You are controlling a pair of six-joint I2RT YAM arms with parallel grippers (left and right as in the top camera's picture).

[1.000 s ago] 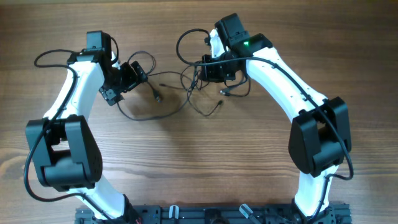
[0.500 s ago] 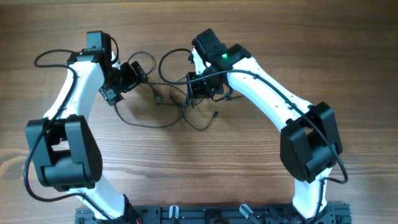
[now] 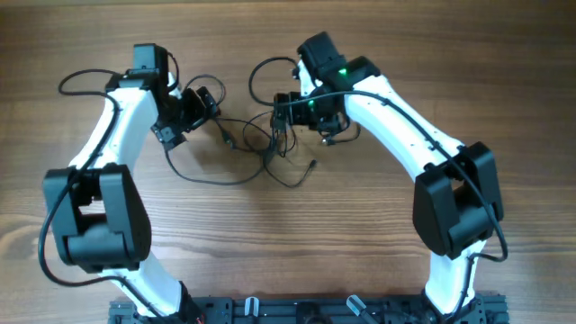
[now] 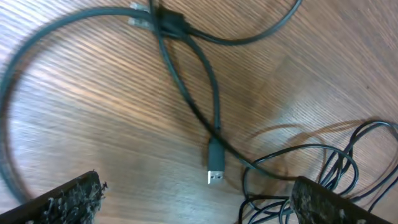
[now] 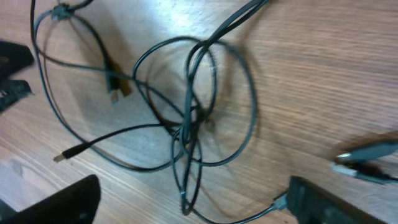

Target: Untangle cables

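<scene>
Jaws wide apart on left gripper (image 4: 194,194) and right gripper (image 5: 193,196), nothing grasped. Thin black tangled cables (image 5: 186,127) lie loose on brown wooden table (image 5: 323,81), beneath right jaw gap. Silver-tipped cable plug (image 4: 216,176) beneath left jaw gap.

You have the cables (image 3: 270,153) on the tabletop (image 3: 288,252): the tangle lies under your right end effector (image 3: 286,113), and a loop reaches your left end effector (image 3: 203,101).

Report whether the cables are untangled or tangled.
Tangled. The cables overlap in several loops that cross at one knot, seen from the right wrist.
</scene>
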